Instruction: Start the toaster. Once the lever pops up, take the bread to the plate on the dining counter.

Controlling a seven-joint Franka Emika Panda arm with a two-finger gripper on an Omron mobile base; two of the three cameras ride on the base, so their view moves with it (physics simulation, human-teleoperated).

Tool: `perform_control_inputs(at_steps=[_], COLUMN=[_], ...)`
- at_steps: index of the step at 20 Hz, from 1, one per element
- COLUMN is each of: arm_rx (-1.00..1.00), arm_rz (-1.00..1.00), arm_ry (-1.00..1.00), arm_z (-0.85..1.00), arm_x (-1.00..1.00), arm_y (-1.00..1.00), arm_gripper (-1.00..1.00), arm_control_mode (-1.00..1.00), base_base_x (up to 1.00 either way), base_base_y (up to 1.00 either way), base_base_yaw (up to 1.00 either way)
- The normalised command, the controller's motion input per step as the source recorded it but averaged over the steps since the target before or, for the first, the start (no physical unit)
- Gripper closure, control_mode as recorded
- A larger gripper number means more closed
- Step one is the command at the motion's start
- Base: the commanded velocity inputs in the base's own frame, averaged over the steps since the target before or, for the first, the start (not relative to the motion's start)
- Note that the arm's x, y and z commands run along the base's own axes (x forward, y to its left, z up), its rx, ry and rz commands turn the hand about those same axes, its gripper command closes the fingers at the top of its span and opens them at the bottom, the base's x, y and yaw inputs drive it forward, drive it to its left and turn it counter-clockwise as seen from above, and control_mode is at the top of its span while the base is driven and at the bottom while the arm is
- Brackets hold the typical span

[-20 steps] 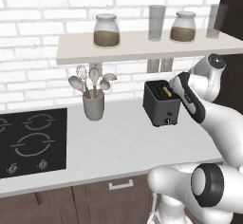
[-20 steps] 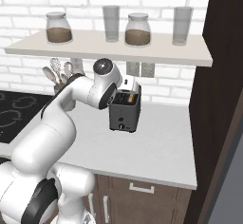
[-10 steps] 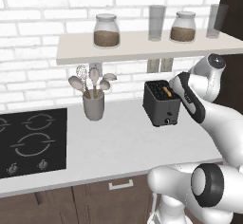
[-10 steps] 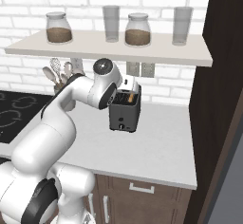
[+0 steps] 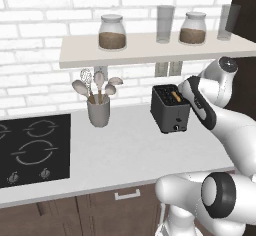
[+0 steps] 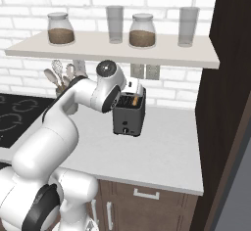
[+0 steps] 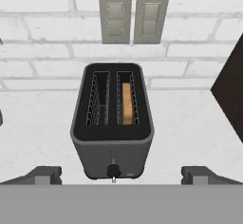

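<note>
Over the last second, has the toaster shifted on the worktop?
No. The toaster sits in the same spot below the wall outlets, as before.

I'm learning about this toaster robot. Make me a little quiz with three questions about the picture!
1. True or false: the bread sits in the toaster's left slot, as the hand view shows it.
2. What holds the wooden spoons and whisk beside the hob? A) a glass jar B) a grey utensil holder C) a bowl
3. Fill in: the gripper's jaws stand ____ on either side of the toaster's front knob.

Key: 1. False, it is in the right slot. 2. B, the utensil holder. 3. open; they touch nothing.
</note>
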Motion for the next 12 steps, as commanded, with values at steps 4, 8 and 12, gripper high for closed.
perform_control_inputs(at_steps=[4,8,12], arm_rx=[0.00,0.00,0.00], arm_rz=[0.00,0.00,0.00], arm_ry=[0.00,0.00,0.00], arm_z=[0.00,0.00,0.00], arm_x=[0.00,0.00,0.00], arm_y=[0.00,0.00,0.00], arm_gripper=[-1.00,-1.00,-1.00], arm_control_mode=[-1.00,-1.00,-1.00], base_base_x=[0.00,0.00,0.00], base_base_y=[0.00,0.00,0.00], base_base_yaw=[0.00,0.00,0.00])
